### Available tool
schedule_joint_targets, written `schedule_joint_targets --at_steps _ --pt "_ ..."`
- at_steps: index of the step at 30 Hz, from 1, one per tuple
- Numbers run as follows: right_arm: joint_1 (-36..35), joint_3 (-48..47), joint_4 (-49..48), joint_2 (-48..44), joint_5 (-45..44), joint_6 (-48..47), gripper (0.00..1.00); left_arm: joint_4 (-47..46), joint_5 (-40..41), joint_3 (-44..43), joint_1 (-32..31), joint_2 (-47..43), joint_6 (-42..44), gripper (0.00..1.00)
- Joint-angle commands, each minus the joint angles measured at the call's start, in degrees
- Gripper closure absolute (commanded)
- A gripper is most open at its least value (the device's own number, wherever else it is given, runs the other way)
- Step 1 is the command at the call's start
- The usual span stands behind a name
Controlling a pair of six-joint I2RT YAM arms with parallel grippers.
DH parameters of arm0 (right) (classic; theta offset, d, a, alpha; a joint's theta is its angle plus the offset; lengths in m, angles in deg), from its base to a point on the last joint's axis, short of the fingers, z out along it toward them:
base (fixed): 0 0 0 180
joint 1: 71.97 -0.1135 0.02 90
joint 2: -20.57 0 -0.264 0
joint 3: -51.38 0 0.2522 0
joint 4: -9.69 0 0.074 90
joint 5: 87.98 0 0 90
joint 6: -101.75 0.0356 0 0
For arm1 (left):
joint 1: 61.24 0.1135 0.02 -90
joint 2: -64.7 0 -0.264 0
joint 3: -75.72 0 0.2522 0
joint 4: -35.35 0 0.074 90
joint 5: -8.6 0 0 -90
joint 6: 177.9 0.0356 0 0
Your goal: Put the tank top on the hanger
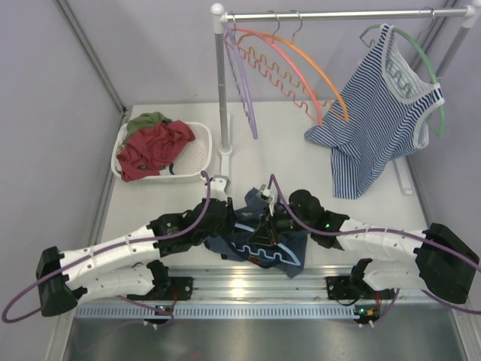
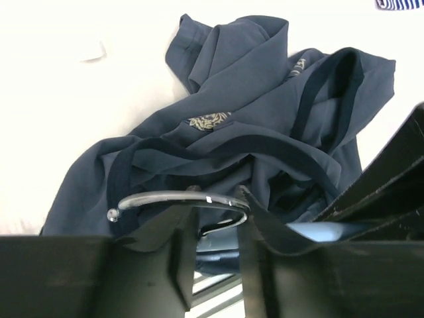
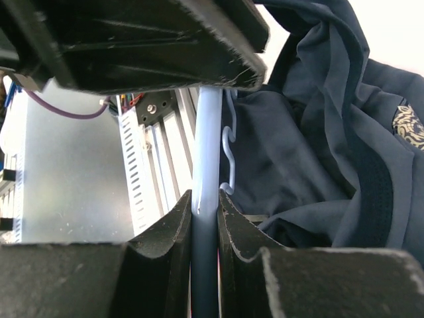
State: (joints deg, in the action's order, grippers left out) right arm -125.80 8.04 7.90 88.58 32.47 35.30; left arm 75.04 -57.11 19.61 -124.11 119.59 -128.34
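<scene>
The dark navy tank top (image 1: 225,247) lies crumpled near the table's front edge between both arms, with the light-blue hanger (image 1: 259,248) on it, wavy bar showing. My right gripper (image 3: 205,195) is shut on the hanger's (image 3: 207,132) light-blue bar, with the tank top (image 3: 318,132) bunched to its right. My left gripper (image 2: 215,195) stands open over the tank top (image 2: 252,99); the hanger's metal hook (image 2: 165,197) runs across just past its fingertips, not pinched. In the top view the left gripper (image 1: 240,224) and the right gripper (image 1: 270,224) nearly meet.
A white basket (image 1: 199,150) with red and green garments sits back left. A clothes rail (image 1: 331,13) on a post (image 1: 220,90) holds an orange hanger (image 1: 316,71), a purple one, and a green hanger with a striped tank top (image 1: 376,120). An aluminium rail (image 1: 248,282) lines the front edge.
</scene>
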Motion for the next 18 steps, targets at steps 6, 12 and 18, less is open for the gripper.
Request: schedule_joint_targets --at_steps 6,12,18 --pt "-3.0 -4.6 1.5 0.9 -7.8 -2.3 0.95 -4.9 1.2 2.9 0.0 -1.5 1.3 1.00" --pt "-3.3 -7.3 13.4 -4.0 -21.9 -0.4 0.59 -3.9 -0.6 3.8 0.0 -3.1 3.9 1.00" --pt "-3.1 -7.7 25.9 -15.2 -39.6 5.3 0.48 -3.0 -1.2 4.0 -0.1 -4.8 5.5 1.00"
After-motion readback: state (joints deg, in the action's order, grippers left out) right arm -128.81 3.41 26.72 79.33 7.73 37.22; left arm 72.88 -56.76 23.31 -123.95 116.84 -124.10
